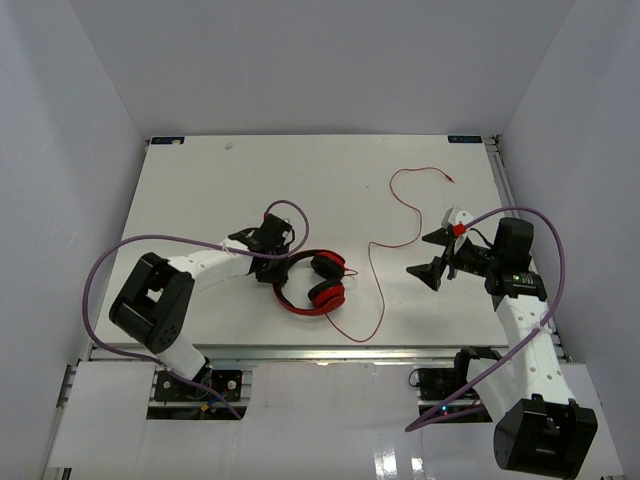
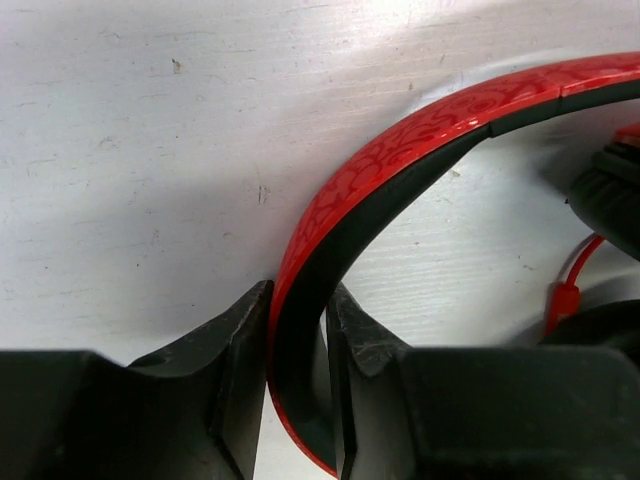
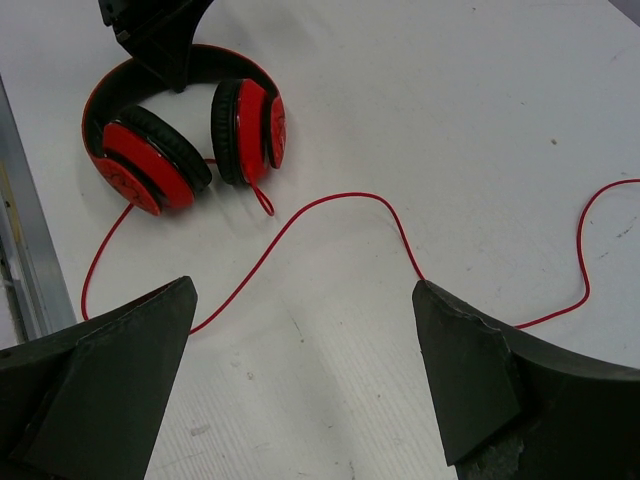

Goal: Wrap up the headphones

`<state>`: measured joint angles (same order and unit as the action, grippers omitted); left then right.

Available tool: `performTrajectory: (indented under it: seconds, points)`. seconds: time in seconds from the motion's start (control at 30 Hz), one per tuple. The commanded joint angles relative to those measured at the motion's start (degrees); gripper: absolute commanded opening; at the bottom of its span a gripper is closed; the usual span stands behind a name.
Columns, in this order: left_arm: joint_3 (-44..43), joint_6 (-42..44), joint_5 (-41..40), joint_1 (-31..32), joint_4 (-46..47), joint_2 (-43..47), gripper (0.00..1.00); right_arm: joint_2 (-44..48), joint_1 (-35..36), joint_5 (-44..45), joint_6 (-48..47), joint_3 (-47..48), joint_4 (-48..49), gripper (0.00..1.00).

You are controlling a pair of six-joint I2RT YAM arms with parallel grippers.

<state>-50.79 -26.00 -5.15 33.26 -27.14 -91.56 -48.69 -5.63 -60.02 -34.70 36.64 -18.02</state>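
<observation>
Headphones [image 1: 312,285] lie flat on the surface [image 1: 200,180], around the middle and toward the near edge, with the cups [image 3: 190,135] tucked inside the headband [image 2: 400,160]. Cable [image 1: 375,260] leaves the cups, loops toward the near edge, then snakes off to the far right, lying loose. We see the left claw [image 1: 275,256] clamped on the headband, one finger on the red outer face and one on the black lining. Right claw [image 1: 432,255] sits right of the headphones, jaws wide apart and holding nothing. We see the cable on the surface past its fingers [image 3: 120,370].
</observation>
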Motion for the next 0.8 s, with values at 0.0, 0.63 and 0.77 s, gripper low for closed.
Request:
performTrajectory:
  seconds: [0.0, 0.63, 0.77]
  points:
    - [2.63, -0.21, -5.46, 0.49, 0.3, -3.51, 0.22, 0.79, -0.26, -2.32, -0.01, 0.27, 0.73, 0.95]
    - [-21.59, 6.38, 1.71, -5.24, -4.65, 16.8, 0.0, -15.62, 15.83, 1.25, 11.98, 10.26, 25.21, 0.9]
    - [-29.03, 5.9, 2.77, -6.73, -6.58, 17.28, 0.0, -21.95, 17.58, -1.4, 24.06, 13.72, 38.94, 0.9]
